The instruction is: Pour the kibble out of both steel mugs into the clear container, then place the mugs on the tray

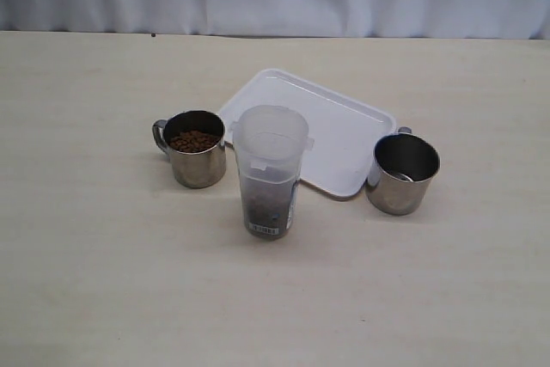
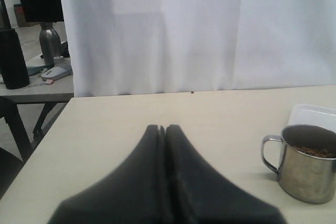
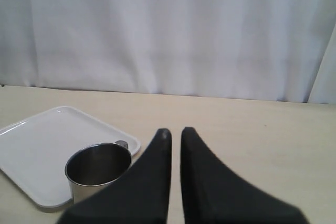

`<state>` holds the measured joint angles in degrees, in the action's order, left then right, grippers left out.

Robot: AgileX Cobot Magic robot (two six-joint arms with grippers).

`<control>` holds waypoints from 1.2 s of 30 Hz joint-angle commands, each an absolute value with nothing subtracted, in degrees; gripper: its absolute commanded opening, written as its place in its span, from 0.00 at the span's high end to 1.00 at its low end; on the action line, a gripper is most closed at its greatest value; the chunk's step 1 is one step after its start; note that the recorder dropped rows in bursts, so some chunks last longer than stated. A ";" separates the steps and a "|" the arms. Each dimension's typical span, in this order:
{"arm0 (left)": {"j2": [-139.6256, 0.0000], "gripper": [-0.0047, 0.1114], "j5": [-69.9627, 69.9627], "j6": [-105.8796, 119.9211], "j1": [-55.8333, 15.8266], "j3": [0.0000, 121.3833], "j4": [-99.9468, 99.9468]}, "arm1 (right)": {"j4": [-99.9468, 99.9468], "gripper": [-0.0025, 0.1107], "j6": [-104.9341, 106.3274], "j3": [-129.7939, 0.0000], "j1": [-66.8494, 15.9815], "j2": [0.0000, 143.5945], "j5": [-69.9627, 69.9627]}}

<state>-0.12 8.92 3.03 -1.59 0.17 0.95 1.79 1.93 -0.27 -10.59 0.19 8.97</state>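
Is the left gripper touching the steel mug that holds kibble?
Apart. The left wrist view shows bare table between the left gripper and the steel mug.

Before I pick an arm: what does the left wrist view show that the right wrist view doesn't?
Left wrist only: the mug holding kibble, the shut left tool, a side desk with a bottle. Right wrist only: the other mug, no kibble visible inside, and the right tool. Both: the white tray, the table, the curtain.
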 commanded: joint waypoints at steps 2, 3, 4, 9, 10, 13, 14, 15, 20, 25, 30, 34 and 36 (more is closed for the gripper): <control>0.00 0.96 8.14 2.96 -2.04 0.00 0.82 | 1.63 0.94 2.10 0.00 -10.72 0.00 9.26; 0.00 0.96 8.14 2.96 -2.04 0.00 0.82 | 1.63 0.94 2.09 0.00 -10.57 0.00 9.26; 0.00 0.96 8.14 2.96 -2.04 0.00 0.82 | 1.63 0.94 2.09 0.00 -10.32 0.00 9.26; 0.00 0.96 8.14 2.96 -2.04 0.00 0.82 | 1.73 0.94 2.09 0.00 -7.45 0.00 9.26; 0.00 0.96 8.14 2.96 -2.04 0.00 0.82 | 1.73 0.94 2.09 0.00 -7.33 0.00 9.26; 0.00 0.96 8.14 2.96 -2.04 0.00 0.82 | 1.73 0.94 2.09 0.00 -7.33 0.00 9.26; 0.00 0.96 8.14 2.96 -2.04 0.00 0.82 | 1.73 0.94 2.09 0.00 -7.33 0.00 9.26; 0.00 0.96 8.14 2.96 -2.04 0.00 0.82 | 1.73 0.94 2.09 0.00 -7.33 0.00 9.26; 0.00 0.96 8.14 2.96 -2.04 0.00 0.82 | 1.73 0.94 2.09 0.00 -7.33 0.00 9.26; 0.00 0.96 8.01 2.96 -2.04 0.00 0.82 | 1.73 0.94 2.09 0.00 -7.33 0.00 9.26; 0.00 0.96 -3.11 2.84 -2.04 0.00 -0.38 | 1.73 0.94 2.09 0.00 -7.33 0.00 9.26; 0.00 0.96 -5.74 2.75 -2.04 0.00 -0.53 | 1.73 0.94 2.09 0.00 -7.33 0.00 9.26; -0.14 0.96 -2.85 2.55 -2.04 0.00 -0.65 | 1.73 0.94 2.09 0.00 -7.33 0.00 9.26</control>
